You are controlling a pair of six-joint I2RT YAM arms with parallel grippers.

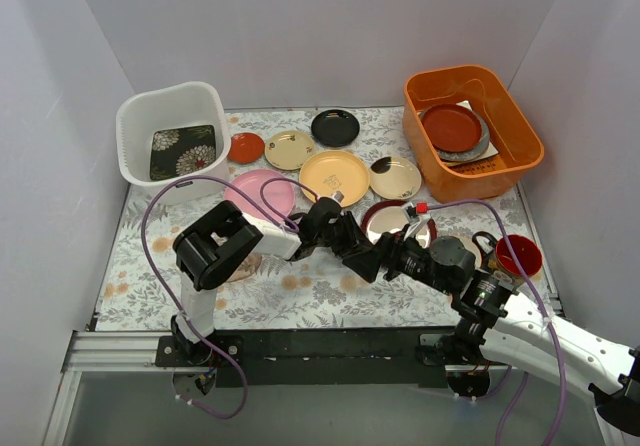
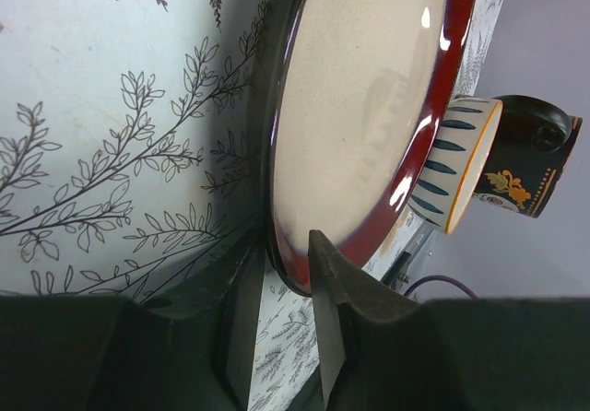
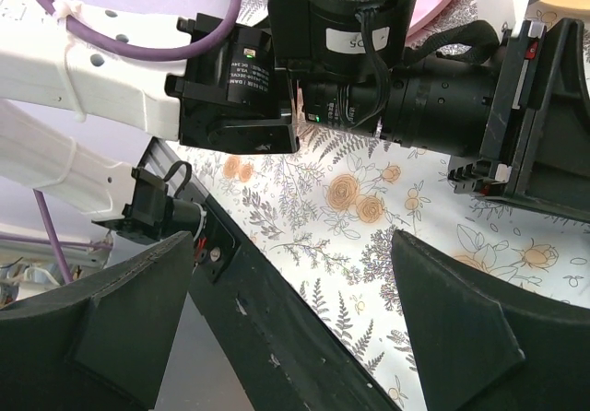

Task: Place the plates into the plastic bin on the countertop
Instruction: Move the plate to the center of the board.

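Note:
The red-rimmed cream plate [image 1: 400, 222] lies near the front middle of the countertop [image 1: 320, 291]. My left gripper [image 1: 371, 237] reaches it from the left. In the left wrist view the left gripper [image 2: 284, 247] is closing on the rim of this plate [image 2: 359, 107], one finger on top and one underneath. My right gripper [image 1: 371, 266] hangs open just in front, and the right wrist view shows the right gripper [image 3: 293, 238] holding nothing. The plastic bin [image 1: 165, 96] at the back left holds the dark square floral plate [image 1: 183, 151]. Pink [image 1: 258, 192], yellow [image 1: 333, 176], beige [image 1: 290, 149], black [image 1: 335, 126] and orange-red [image 1: 245, 147] plates lie behind.
An orange tub [image 1: 520, 131] at the back right holds stacked dishes. A red mug [image 1: 518, 256] stands by the right arm. Another beige plate [image 1: 395, 178] lies behind the red-rimmed one. A striped cup [image 2: 456, 162] and a dark mug [image 2: 525, 153] sit beyond the plate. White walls enclose the countertop.

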